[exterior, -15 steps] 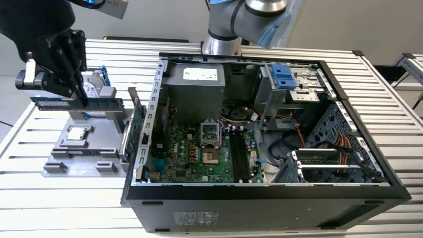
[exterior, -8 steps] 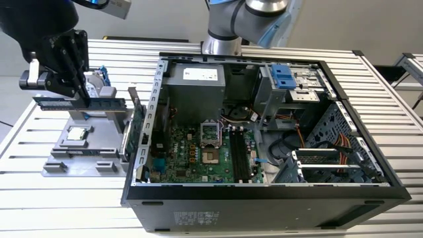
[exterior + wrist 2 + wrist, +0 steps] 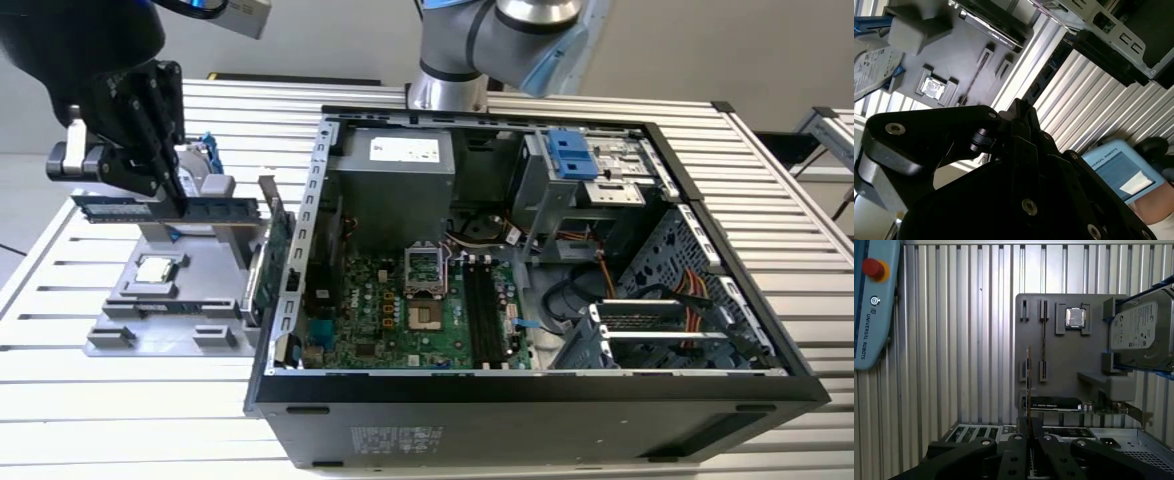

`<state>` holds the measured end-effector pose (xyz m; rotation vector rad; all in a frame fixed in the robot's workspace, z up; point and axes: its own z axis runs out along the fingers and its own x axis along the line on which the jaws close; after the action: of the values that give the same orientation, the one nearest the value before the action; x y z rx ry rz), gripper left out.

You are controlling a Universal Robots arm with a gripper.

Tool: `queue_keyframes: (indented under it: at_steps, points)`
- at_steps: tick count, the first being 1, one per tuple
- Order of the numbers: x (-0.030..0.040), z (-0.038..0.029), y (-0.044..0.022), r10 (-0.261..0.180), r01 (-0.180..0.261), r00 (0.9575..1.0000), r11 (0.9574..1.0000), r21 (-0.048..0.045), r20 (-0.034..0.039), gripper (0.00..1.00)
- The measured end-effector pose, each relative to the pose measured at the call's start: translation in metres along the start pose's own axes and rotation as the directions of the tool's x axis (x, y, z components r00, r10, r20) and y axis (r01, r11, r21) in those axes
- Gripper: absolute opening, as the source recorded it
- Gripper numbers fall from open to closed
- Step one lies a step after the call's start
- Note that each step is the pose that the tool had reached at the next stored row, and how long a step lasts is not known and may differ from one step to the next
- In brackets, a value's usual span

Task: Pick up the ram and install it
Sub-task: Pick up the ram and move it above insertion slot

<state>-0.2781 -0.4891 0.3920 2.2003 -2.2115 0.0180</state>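
In the exterior view my black gripper (image 3: 175,203) hangs over the grey parts fixture (image 3: 127,325), at that view's left, outside the open computer case (image 3: 534,385). It is shut on the ram (image 3: 120,210), a long green-blue stick held level and lengthwise above the fixture. In the first wrist view the ram (image 3: 1027,385) shows edge-on as a thin line rising from between my fingertips (image 3: 1027,429), beside the fixture's narrow slot (image 3: 1043,340). The motherboard's memory slots (image 3: 483,315) lie inside the case, well off toward the exterior view's right.
The fixture also carries a small silver processor chip (image 3: 158,268) (image 3: 1075,317), a hard drive (image 3: 1139,330) and an expansion card (image 3: 274,255) standing next to the case wall. A teach pendant (image 3: 874,305) lies on the slatted table (image 3: 120,400).
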Motion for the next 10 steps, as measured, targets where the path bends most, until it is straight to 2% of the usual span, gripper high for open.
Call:
queue_keyframes:
  at_steps: [10]
  points:
    - [0.0000,-0.0001,-0.0049,0.000,0.000,1.0000,1.0000,0.0000,0.0000,0.00]
